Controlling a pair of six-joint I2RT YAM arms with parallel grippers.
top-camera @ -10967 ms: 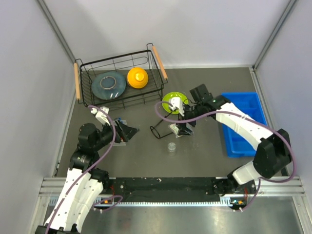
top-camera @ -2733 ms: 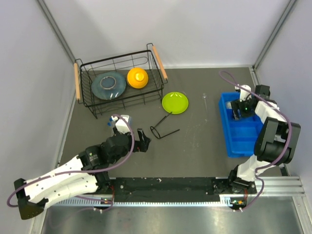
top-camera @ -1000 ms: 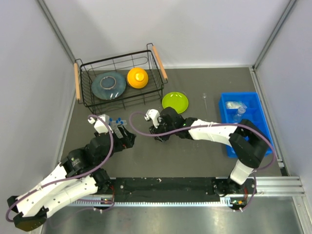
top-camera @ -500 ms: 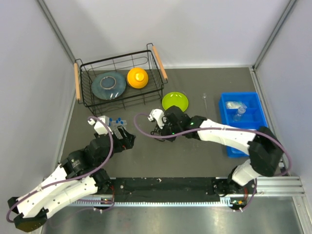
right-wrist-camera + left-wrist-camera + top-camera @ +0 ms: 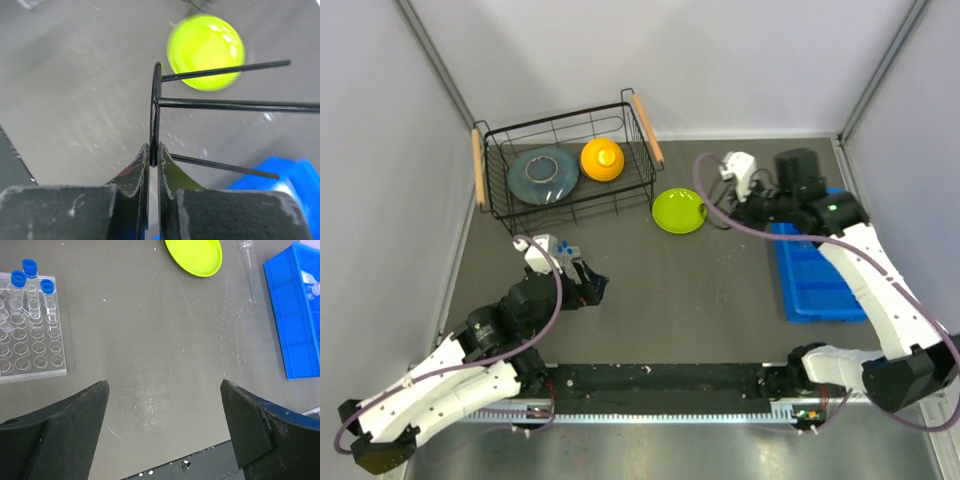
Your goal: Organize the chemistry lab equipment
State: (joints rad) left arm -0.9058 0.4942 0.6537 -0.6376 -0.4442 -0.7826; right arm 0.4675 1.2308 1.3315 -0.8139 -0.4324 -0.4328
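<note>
No text, label, brand, number or sign can be read on anything in these views.

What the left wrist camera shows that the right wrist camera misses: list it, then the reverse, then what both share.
Left wrist only: the clear plastic tube rack holding three blue-capped test tubes, the thin glass rod lying between plate and bin, and the open left gripper.
Right wrist only: the black wire stand, pinched at the rim by the right gripper.
Both: the lime-green plate, the blue bin and the dark tabletop.
</note>
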